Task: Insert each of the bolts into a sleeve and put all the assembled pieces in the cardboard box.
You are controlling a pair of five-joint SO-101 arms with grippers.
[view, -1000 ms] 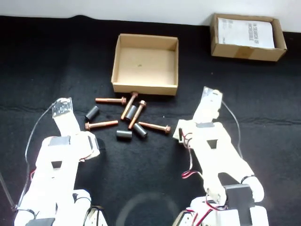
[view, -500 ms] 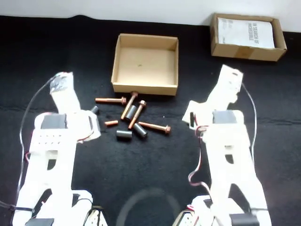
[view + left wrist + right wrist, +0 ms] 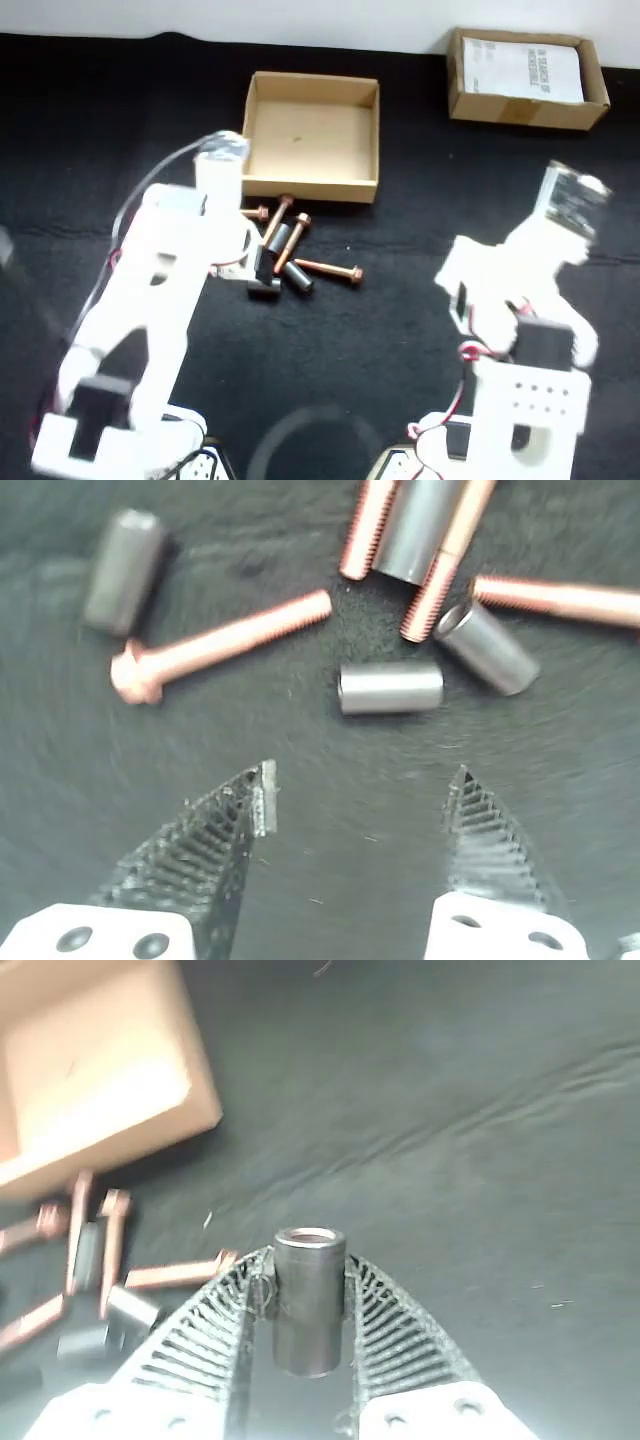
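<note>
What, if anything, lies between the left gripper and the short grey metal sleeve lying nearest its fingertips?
Nothing visible: only bare black cloth separates the open left gripper from the short grey metal sleeve. The copper-coloured bolt lies off to one side.

Bolts (image 3: 220, 640) are shiny coppery metal, sleeves (image 3: 390, 688) smooth dull grey metal, box (image 3: 310, 187) is plain matt cardboard, table (image 3: 380, 340) has matt black cloth over it.
</note>
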